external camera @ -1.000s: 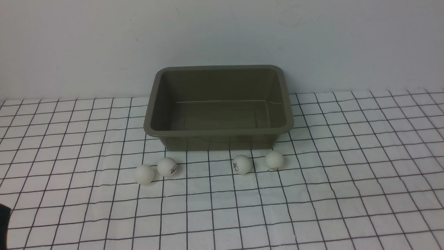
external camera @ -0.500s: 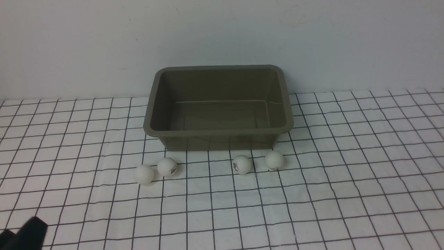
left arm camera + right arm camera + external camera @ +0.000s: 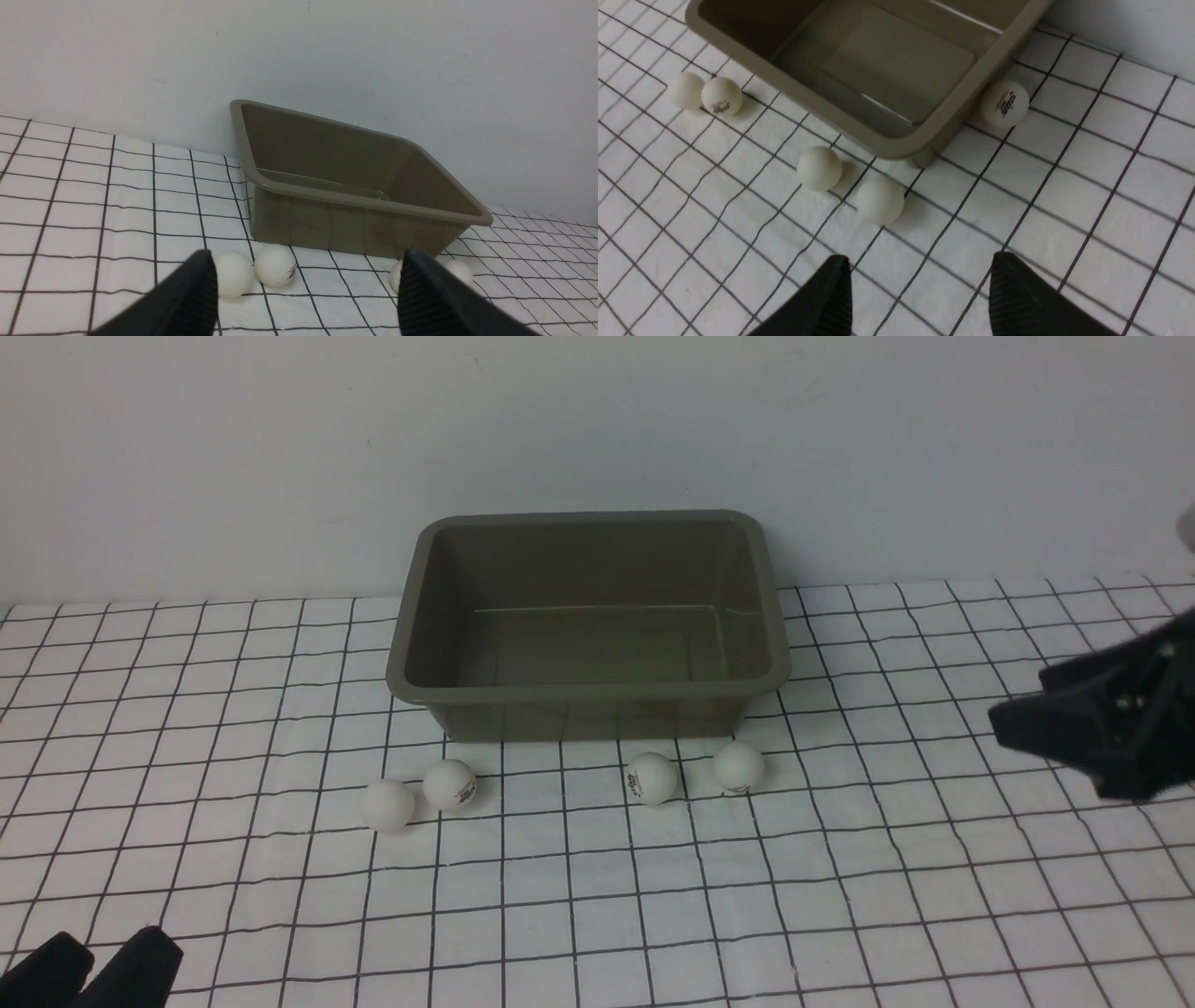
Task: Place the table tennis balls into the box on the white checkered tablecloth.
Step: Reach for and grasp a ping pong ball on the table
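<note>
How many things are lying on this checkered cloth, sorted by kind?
Olive-grey box: 1
White table tennis balls: 5, counting one beside the box's right side, seen only from the right wrist view
Total: 6

A plain wall point(image 3: 597, 429) rises just behind the box point(image 3: 403, 653) and fills everything above it in the front view. It is matte and off-white with a faint grey-blue cast. Faint scuffs point(image 3: 789, 387) mark it high above the box's right end. In the left wrist view a small dark speck point(image 3: 217, 34) sits above the box's far left corner.
</note>
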